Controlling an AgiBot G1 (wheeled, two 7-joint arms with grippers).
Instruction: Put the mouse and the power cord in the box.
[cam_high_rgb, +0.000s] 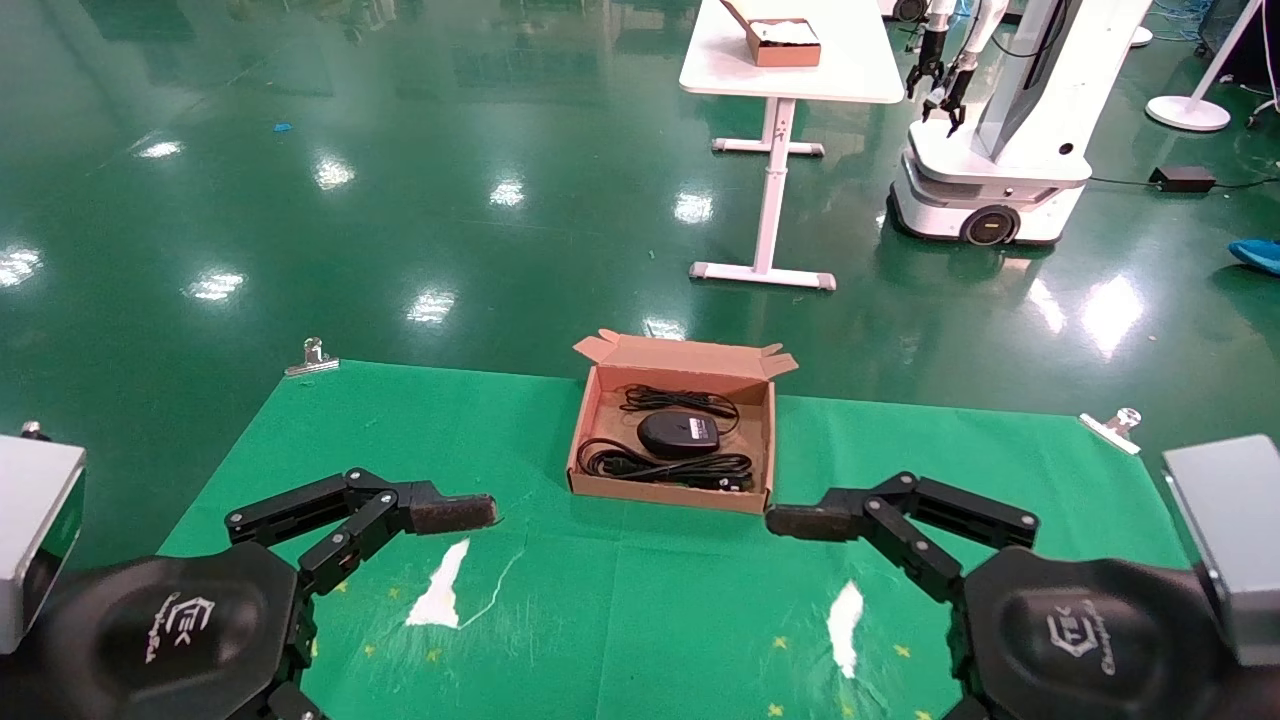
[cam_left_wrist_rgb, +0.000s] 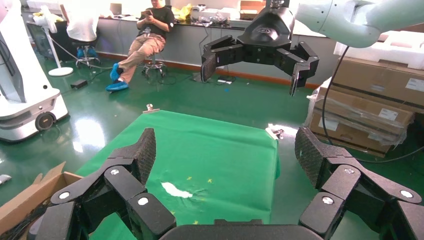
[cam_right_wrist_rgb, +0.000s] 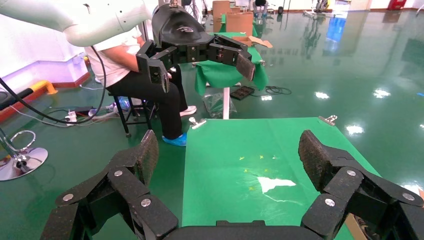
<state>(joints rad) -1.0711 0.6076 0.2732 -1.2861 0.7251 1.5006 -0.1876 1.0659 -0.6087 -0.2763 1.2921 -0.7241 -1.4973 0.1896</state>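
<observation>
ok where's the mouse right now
In the head view the mouse lies inside the cardboard box at table centre, between its thin cable and the power cord.

Matt brown cardboard box (cam_high_rgb: 600, 405), green cloth (cam_high_rgb: 400, 440), glossy floor (cam_high_rgb: 400, 200).

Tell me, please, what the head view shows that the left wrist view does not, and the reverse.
Only the head view shows the whole inside of the shallow brown cardboard box: the small black oval mouse lies there with the thick black coiled power cord along the near wall. Only the left wrist view shows a seated person and stacked brown cartons. Both show the green table cloth, its white tear, the open left gripper and the open right gripper, both empty.
</observation>
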